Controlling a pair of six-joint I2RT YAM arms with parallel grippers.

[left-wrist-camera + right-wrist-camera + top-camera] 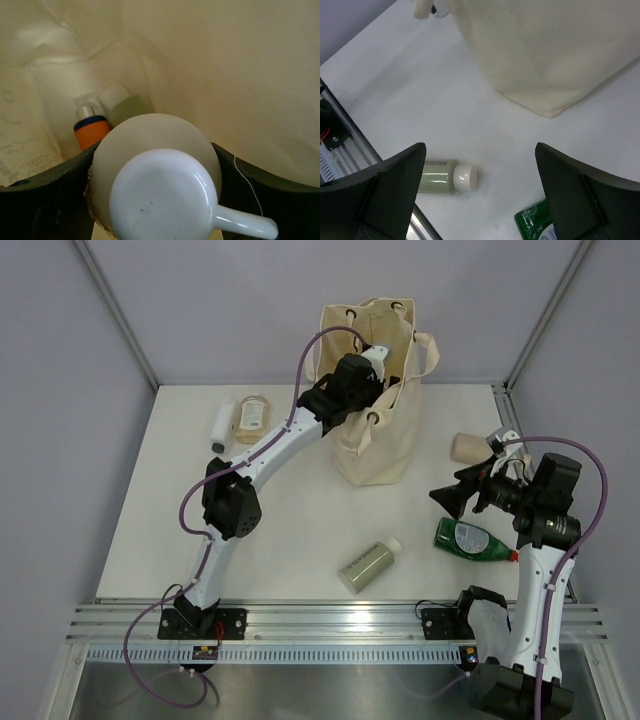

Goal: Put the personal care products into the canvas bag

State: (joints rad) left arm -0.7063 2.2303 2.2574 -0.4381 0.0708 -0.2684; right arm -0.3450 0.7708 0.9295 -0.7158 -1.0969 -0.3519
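Bag of soft cream canvas stands upright at the far middle of the tabletop. Its mouth sags open, which lets the left hand reach in from above. That hand grips a pump bottle, smooth, white and round-shouldered, with its spout jutting sideways. The pump head faces the wrist camera and the base points down, I judge so that it can drop straight to the bottom once let go.

Two products already lie down there, leaning side by side against the cloth wall: an orange bottle with a blue collar, and a matte second sage bottle with a white cap.

The right hand hangs over the near right of the tabletop, spread wide and holding nothing. It is angled toward a sage bottle lying on its side and a glossy green bottle, likely ready for the next pick. A peach bottle lies right of the bag. A white tube and an amber bottle lie together at the far left.
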